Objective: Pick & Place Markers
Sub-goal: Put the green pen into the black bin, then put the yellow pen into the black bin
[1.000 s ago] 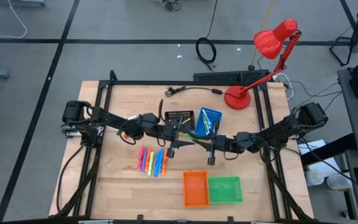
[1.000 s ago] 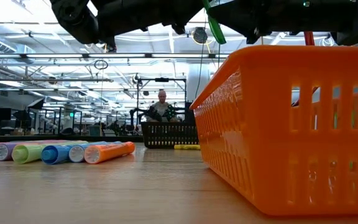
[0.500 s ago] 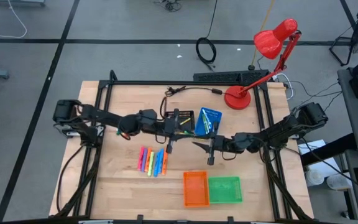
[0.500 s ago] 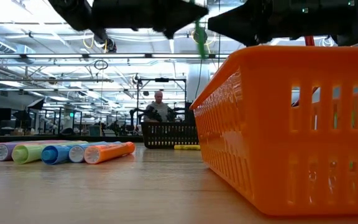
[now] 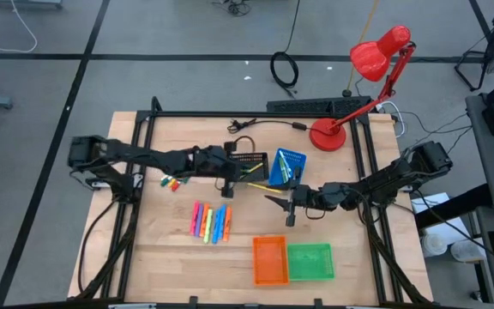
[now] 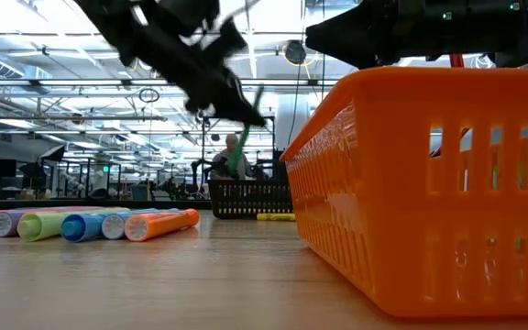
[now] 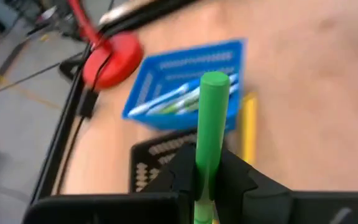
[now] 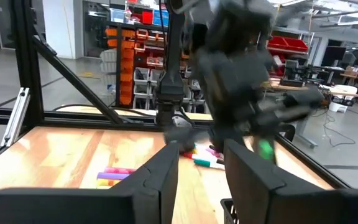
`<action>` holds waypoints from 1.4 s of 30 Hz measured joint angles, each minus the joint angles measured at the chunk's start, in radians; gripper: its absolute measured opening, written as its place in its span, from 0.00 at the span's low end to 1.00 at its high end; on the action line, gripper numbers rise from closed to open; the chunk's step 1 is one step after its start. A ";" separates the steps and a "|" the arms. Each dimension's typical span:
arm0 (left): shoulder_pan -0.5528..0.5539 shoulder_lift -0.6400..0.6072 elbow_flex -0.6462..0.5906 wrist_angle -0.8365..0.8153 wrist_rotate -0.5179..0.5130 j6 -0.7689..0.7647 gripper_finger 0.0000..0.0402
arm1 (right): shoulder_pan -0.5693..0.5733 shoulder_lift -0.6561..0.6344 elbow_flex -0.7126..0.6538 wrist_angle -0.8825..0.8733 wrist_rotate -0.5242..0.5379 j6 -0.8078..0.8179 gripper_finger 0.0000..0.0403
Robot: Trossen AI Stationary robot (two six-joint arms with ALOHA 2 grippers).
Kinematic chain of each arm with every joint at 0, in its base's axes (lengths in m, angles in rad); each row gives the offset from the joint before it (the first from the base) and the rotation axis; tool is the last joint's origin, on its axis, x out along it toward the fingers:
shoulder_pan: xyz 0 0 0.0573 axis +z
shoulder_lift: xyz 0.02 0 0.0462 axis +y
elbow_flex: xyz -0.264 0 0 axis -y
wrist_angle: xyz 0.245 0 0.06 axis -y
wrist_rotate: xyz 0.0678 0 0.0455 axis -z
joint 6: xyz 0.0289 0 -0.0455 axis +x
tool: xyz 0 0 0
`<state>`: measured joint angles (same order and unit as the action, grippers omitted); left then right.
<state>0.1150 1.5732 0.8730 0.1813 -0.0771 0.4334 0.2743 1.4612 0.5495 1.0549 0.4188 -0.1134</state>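
Left gripper (image 7: 207, 186): clamped tight on a green marker (image 7: 209, 124), which sticks out forward past the fingers; it hangs above the black tray (image 5: 247, 160).
Right gripper (image 8: 201, 168): fingers parted with nothing between them, held over the table centre, right of the left gripper and near of the blue tray (image 5: 289, 166).
Blue tray contents: several markers lie inside.
Yellow marker (image 7: 248, 127): lies on the table just near of the black and blue trays.
Loose markers (image 5: 211, 222): a row in pink, orange, yellow, green and blue on the table, left of the orange tray (image 5: 270, 258).
Green tray (image 5: 310, 261): touching the orange tray's right side.
Red lamp (image 5: 376, 62): far right corner.
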 joint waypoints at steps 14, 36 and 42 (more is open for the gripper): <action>0.078 0.127 -0.002 0.105 -0.090 -0.038 0.32 | -0.002 0.000 0.000 -0.078 0.008 0.023 0.29; -0.025 -0.232 -0.001 0.032 0.101 -0.234 0.39 | -0.054 0.014 0.140 -0.944 -0.041 0.311 0.30; -0.050 -0.264 0.001 0.028 0.111 -0.228 0.38 | -0.071 0.086 0.142 -0.959 -0.062 0.303 0.29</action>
<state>0.0653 1.3091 0.8742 0.2091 0.0336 0.2059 0.2028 1.5470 0.6910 0.0956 0.3573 0.1898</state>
